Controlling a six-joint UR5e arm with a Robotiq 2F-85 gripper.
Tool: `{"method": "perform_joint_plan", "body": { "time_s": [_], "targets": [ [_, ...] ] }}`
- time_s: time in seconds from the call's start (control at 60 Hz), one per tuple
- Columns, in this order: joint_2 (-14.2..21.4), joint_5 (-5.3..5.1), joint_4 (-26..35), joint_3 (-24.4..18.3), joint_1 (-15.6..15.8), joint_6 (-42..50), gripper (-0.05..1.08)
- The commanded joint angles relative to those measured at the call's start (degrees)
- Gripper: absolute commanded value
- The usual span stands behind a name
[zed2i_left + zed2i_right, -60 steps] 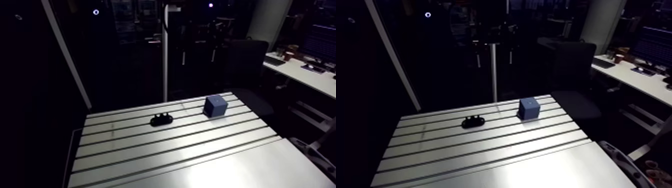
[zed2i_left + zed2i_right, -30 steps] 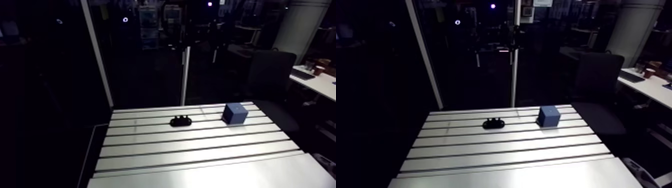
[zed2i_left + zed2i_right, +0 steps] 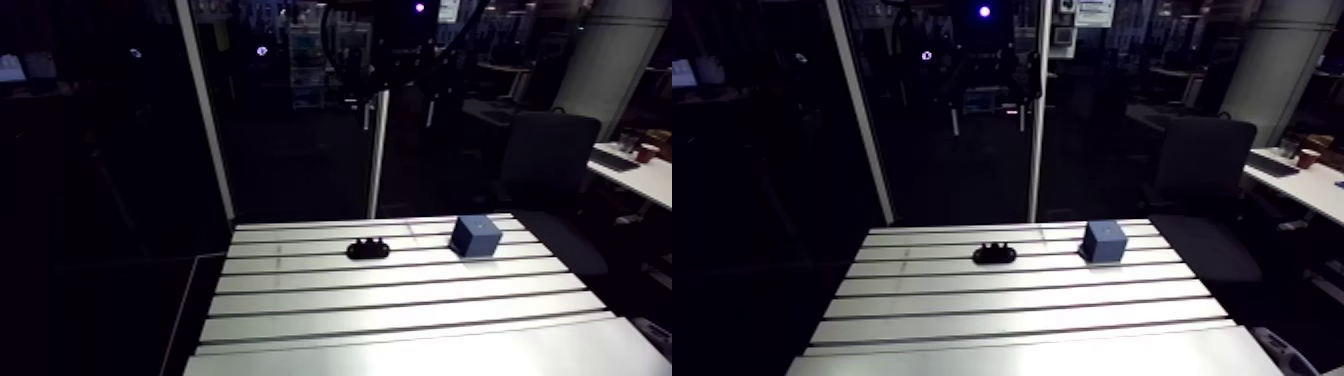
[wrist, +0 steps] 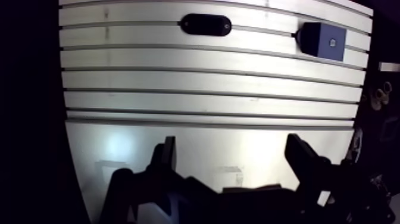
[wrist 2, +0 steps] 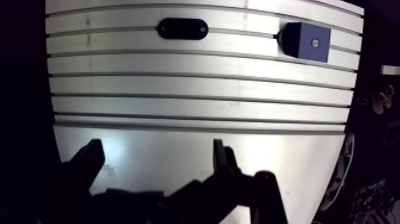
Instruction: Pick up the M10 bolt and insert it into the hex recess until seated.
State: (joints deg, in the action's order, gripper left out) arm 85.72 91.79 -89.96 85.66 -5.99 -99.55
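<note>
A small black oblong holder (image 3: 368, 249) with three bumps on top lies near the far edge of the slotted table (image 3: 400, 310). I cannot make out a single bolt in it. To its right stands a blue cube (image 3: 475, 237), and the wrist view shows a small pale recess in its upper face (image 4: 322, 40). In the wrist view my gripper (image 4: 232, 143) hangs high over the smooth near strip of the table, open, with nothing between its dark fingers (image 4: 166, 158). The black holder (image 4: 205, 25) and the cube lie far ahead of it.
A pale upright pole (image 3: 378, 150) stands just behind the table's far edge. The table's left side drops into darkness. Several long slots run across the table between my gripper and the two objects.
The arm view has swung and shifted, so the table now looks squarer on. The holder and the cube have kept their places on the table.
</note>
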Motion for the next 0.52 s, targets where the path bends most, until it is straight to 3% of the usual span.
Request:
{"method": "perform_joint_plan", "body": {
  "time_s": [0.017, 0.517],
  "targets": [
    [-0.07, -0.08, 0.00, -0.10, 0.01, 0.01, 0.00],
    [-0.16, -0.84, -0.09, 0.60, 0.36, 0.25, 0.00]
  ]
}}
